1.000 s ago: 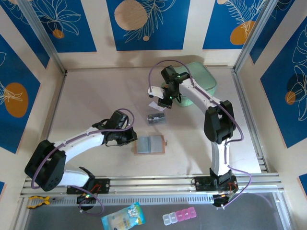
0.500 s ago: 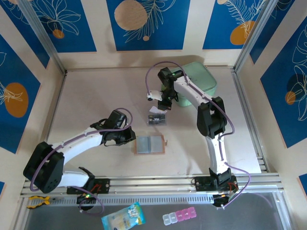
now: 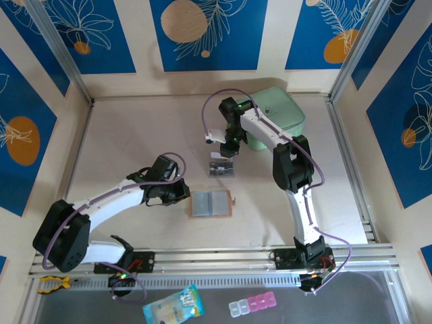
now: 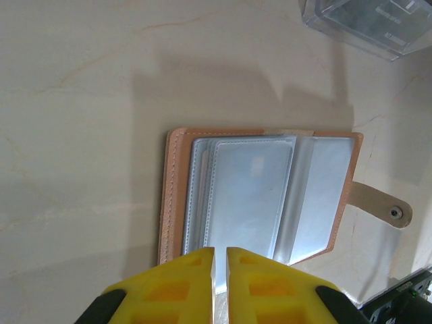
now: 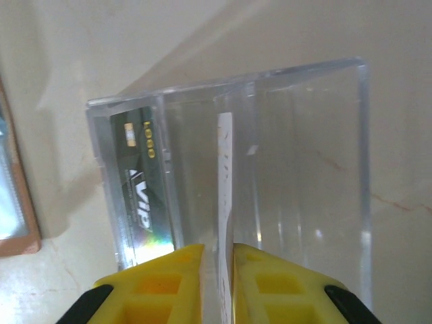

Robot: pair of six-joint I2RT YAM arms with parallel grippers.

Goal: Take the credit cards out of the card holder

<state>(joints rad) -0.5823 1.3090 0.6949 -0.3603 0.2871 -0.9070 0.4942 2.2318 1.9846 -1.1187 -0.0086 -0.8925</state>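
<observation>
**Card holder** (image 4: 170,196): spread open and flat on the table (image 4: 81,101), between the two arms. It is a tan, leather-like bifold with a stitched edge and rounded corners, and a snap tab (image 4: 378,204) projects from one side. Its inner sleeves (image 4: 250,192) are glossy, silver-grey plastic, overlapping like pages. Whether any card lies in them cannot be told.

**Left gripper** (image 4: 221,255): at the holder's edge opposite the tab. The yellow fingers are closed to a slit with nothing between them. Contact with the leather cannot be confirmed.

**Clear box** (image 5: 297,155): just beyond the holder and apart from it, made of rigid transparent plastic with upright dividers. A dark credit card (image 5: 138,189), glossy with gold lettering and a rainbow sheen, rests in an end compartment.

**Right gripper** (image 5: 217,253): directly above the box, fingers narrow. A thin pale credit card (image 5: 225,169) sits edge-on between them and reaches down into the neighbouring compartment. Whether it is pinched or loose cannot be told.

**Mint-green pouch** (image 3: 280,111): behind the box, soft and rounded.

**Step in hand, as judged:** depositing a card in the box.

**Next move:** let that card go cleanly and lift straight up, clear of the dividers. Then go to the holder, where thin, slick cards in tight sleeves probably need the holder pinned down.
</observation>
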